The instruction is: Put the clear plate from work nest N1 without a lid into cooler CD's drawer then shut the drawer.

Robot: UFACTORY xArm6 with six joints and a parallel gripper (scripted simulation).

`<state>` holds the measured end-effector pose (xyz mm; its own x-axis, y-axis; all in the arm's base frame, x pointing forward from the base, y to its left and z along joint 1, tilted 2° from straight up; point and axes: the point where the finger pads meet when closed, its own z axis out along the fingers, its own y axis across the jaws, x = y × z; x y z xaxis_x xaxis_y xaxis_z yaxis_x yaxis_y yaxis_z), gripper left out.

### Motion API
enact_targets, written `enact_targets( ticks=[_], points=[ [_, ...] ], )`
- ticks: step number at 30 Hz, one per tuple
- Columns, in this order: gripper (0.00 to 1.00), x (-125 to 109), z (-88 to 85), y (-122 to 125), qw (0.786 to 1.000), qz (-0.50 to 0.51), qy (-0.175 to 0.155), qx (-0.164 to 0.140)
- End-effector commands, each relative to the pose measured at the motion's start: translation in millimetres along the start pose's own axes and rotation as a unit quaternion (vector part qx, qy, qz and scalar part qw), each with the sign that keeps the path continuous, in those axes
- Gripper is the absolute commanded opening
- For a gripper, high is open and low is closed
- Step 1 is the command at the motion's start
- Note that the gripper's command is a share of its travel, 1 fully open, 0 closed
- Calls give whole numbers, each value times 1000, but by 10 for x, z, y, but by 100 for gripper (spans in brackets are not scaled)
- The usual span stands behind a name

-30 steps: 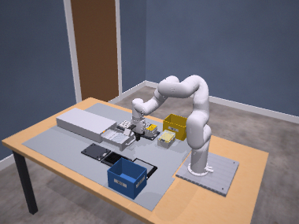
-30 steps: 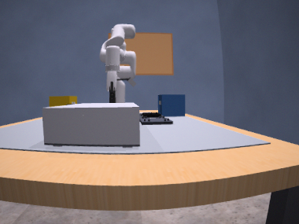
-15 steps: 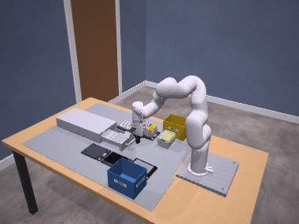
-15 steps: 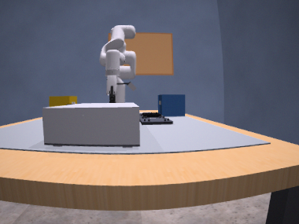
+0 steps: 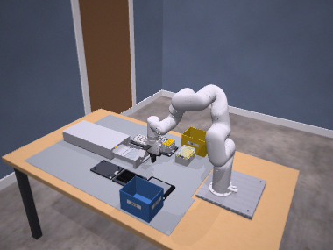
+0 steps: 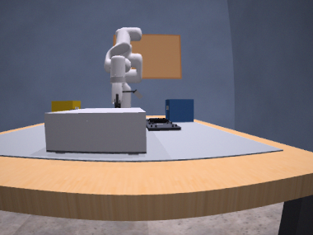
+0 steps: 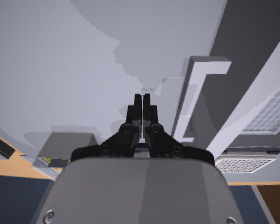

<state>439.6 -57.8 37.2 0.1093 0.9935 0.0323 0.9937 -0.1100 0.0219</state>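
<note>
The cooler CD [image 5: 95,136] is a long white housing at the left of the grey mat; the exterior view shows it from behind [image 6: 95,129]. Its drawer [image 5: 130,153] stands pulled out toward the arm's base. The clear plate [image 5: 126,150] lies in the drawer; in the wrist view it shows as a pale grid [image 7: 272,117] at the right edge. The white bar handle [image 7: 199,97] is on the drawer front. My gripper [image 5: 153,158] is shut and empty. It hangs low on the arm's side of the drawer front, a little left of the handle in the wrist view [image 7: 142,107].
A grid-topped box [image 5: 139,139] sits beside the drawer. Two tip boxes [image 5: 168,146] [image 5: 185,153] and the yellow bin [image 5: 194,141] stand behind my gripper. Black nests [image 5: 107,169] [image 5: 127,176], a black frame [image 5: 159,185] and the blue bin [image 5: 142,198] are toward the front edge.
</note>
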Motion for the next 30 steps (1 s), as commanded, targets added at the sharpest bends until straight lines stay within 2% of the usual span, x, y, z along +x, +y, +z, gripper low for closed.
enact_targets(
  ticks=[1,30],
  points=[
    [0,0,-9,17,1000,0,0,-2],
    [0,0,-11,376,1000,0,0,-2]
  ],
)
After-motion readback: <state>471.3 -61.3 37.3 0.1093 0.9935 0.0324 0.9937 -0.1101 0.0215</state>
